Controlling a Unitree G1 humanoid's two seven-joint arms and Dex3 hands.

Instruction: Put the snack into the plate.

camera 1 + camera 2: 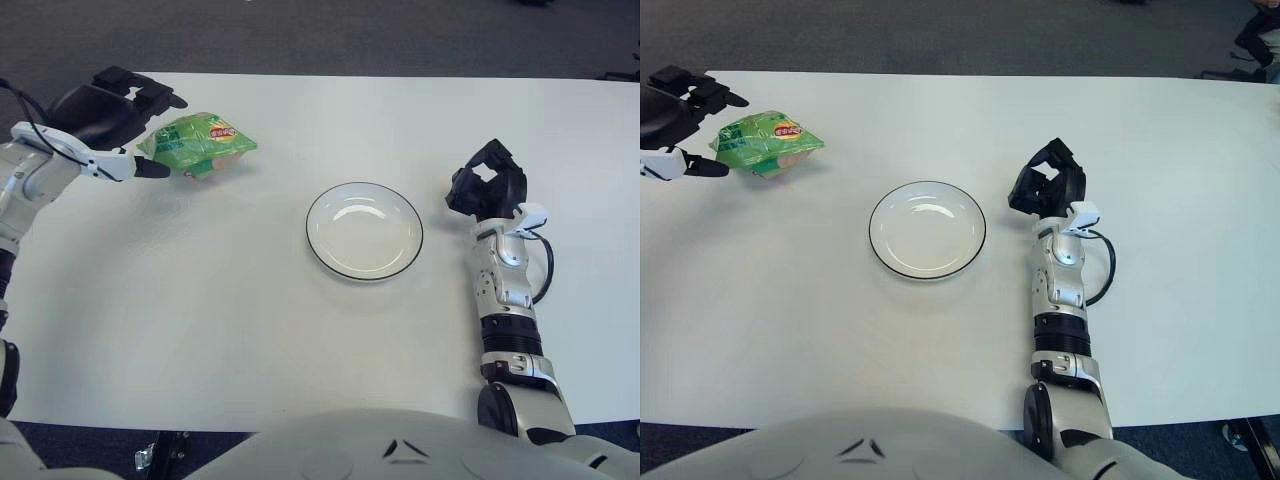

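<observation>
the green snack bag (198,144) lies on the white table (250,320), up and to the left of the empty plate (363,231) and well apart from it. the left hand (110,120) is just left of the bag, fingers spread and holding nothing; its arm is cut off at the edge. the right hand (487,186) is just right of the plate, fingers curled, empty.

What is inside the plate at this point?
Nothing shows in the plate; its whole white inside is visible. The green snack bag lies on the table off to the plate's left, beside the open left hand. The right hand shows right of the plate.
</observation>
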